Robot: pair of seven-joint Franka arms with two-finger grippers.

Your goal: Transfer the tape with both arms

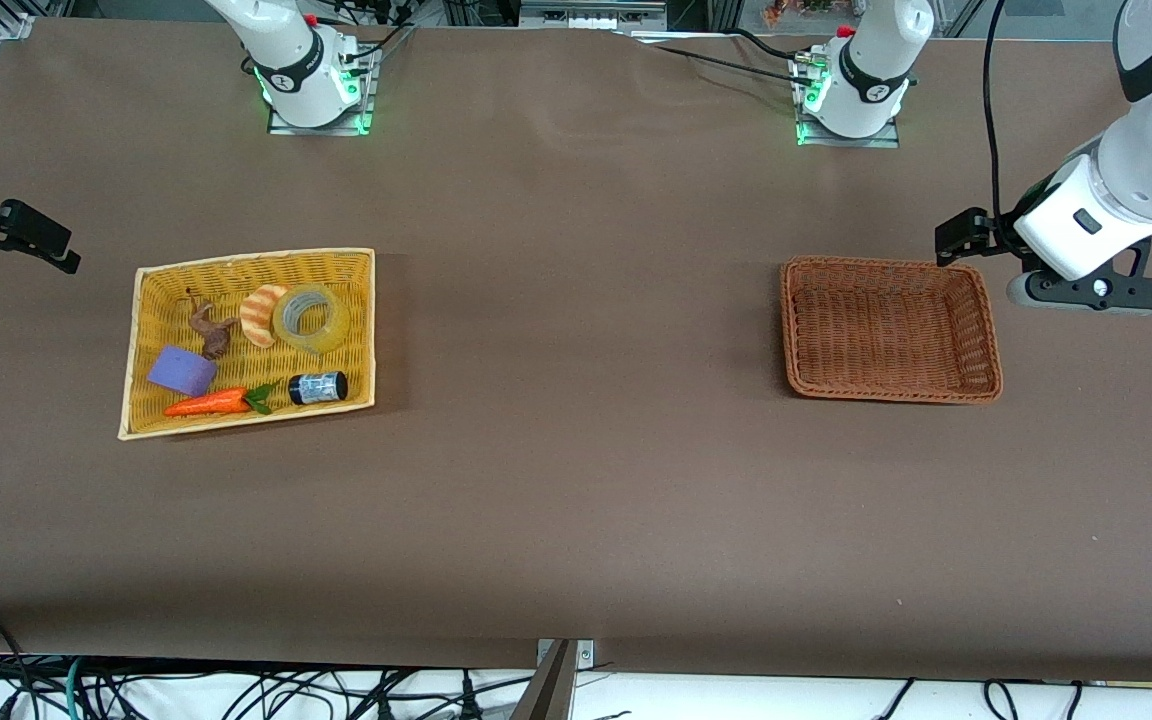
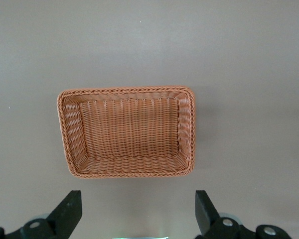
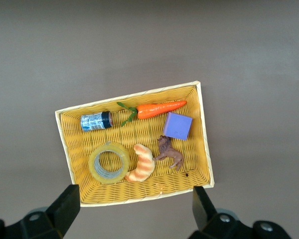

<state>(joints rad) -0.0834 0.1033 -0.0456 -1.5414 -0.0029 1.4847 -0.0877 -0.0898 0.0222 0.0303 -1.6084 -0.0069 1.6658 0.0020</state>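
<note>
The tape (image 1: 331,330), a yellowish ring with a grey core, lies flat in the yellow basket (image 1: 256,258) toward the right arm's end of the table, touching the striped bread toy (image 1: 261,315). The right wrist view shows the tape (image 3: 94,169) in that basket (image 3: 134,94). My right gripper (image 1: 36,245) hangs open and empty over the table beside the yellow basket, with its jaws wide apart (image 3: 136,206). My left gripper (image 1: 956,240) hangs open and empty by the corner of the empty brown basket (image 1: 886,264), with its jaws wide apart (image 2: 138,209).
The yellow basket also holds a purple block (image 1: 181,370), a toy carrot (image 1: 208,403), a small dark bottle (image 1: 318,387) and a brown animal figure (image 1: 208,330). The left wrist view shows the brown basket (image 2: 124,91). Brown table surface lies between the two baskets.
</note>
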